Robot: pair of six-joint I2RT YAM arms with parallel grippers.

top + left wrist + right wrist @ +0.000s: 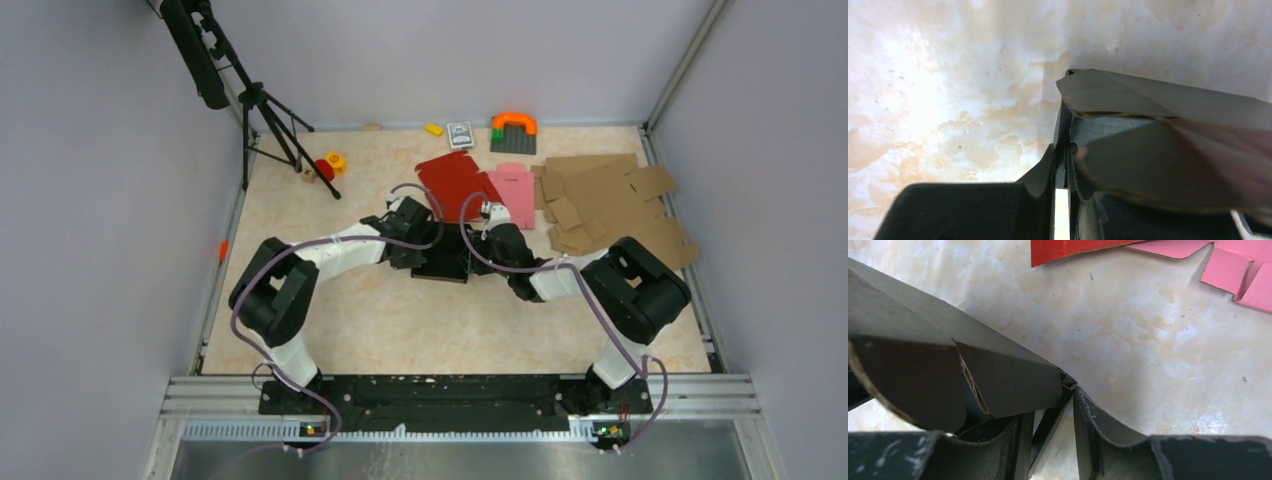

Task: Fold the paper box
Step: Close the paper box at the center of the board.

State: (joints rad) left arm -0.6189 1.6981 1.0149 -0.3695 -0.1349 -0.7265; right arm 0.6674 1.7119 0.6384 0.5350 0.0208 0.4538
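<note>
The black paper box (445,268) lies partly folded on the table's middle, between my two grippers. My left gripper (415,245) is at its left end. In the left wrist view that gripper (1062,155) is shut on a thin upright wall of the box (1158,105), whose flaps fan out to the right. My right gripper (490,245) is at the box's right end. In the right wrist view it (1050,405) stands open, with a slanted wall of the box (998,370) between its fingers and table showing on both sides.
Just behind the grippers lie a red blank (455,185) and a pink blank (515,190), with brown cardboard blanks (610,205) at the right. A tripod (265,120) stands at the back left, and small toys (513,125) line the back edge.
</note>
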